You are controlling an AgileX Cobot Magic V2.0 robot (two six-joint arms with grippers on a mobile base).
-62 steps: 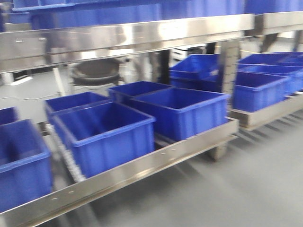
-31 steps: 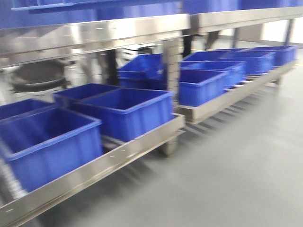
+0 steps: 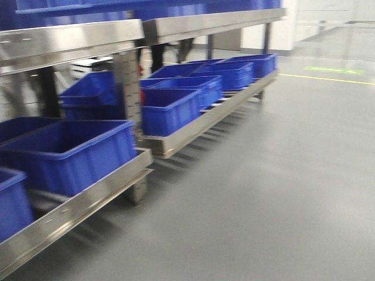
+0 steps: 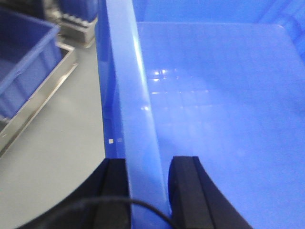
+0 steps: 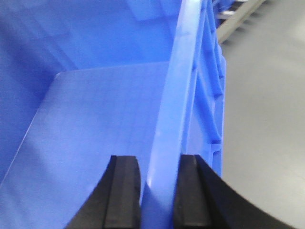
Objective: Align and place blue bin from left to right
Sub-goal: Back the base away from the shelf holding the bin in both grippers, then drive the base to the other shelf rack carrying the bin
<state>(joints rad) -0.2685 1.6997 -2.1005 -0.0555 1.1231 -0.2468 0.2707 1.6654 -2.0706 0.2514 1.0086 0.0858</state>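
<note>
Blue bin (image 4: 214, 95) rim clamped; bare floor (image 3: 281, 175) alongside.

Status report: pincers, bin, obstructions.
Left pincer shut on blue bin rim. Right pincer shut on opposite rim. Bin held above floor, beside steel rack. Nothing seen blocking.

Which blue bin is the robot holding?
The empty bin in the wrist views: left tool and right tool each pinch its rim. Other bins sit on steel racks.

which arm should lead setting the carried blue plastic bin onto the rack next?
Both, probably: the left gripper clamps one rim of the blue plastic bin, the right gripper the opposite rim. The steel rack lies to the left, so left leads.
</note>
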